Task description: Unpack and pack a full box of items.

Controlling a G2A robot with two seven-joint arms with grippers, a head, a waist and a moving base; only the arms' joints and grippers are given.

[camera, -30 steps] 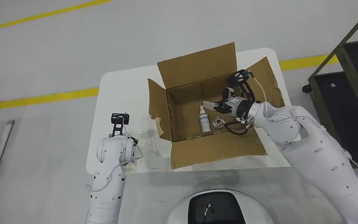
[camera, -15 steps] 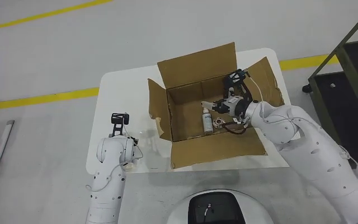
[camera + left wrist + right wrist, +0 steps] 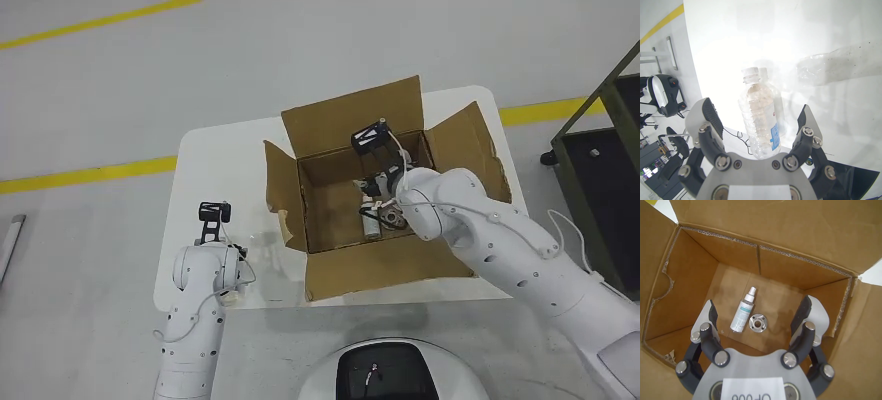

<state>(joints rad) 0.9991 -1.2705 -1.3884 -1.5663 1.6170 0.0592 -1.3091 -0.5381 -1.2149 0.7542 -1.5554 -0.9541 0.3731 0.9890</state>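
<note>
An open cardboard box [image 3: 340, 115] stands on the white table [image 3: 220, 160]. On its floor lie a white spray bottle [image 3: 743, 313] [image 3: 370, 222] and, beside it, a round metal flange [image 3: 758, 323] [image 3: 391, 214]. My right gripper [image 3: 759, 301] [image 3: 376, 188] hangs open above them inside the box, pointing down, with nothing between its fingers. At the table's near left edge, my left gripper [image 3: 756, 106] [image 3: 238, 268] is open around a clear plastic water bottle [image 3: 759, 117]. Neither pad touches the bottle.
A crumpled piece of clear plastic wrap [image 3: 810, 70] lies on the table beyond the water bottle. The box flaps [image 3: 470, 130] stand up around the opening, and one wall has a torn edge [image 3: 666, 281]. A dark metal rack [image 3: 600, 150] stands to the right of the table.
My right arm has swung from the box's right side in toward its middle, and its gripper now points down at the box floor. The left arm has not moved.
</note>
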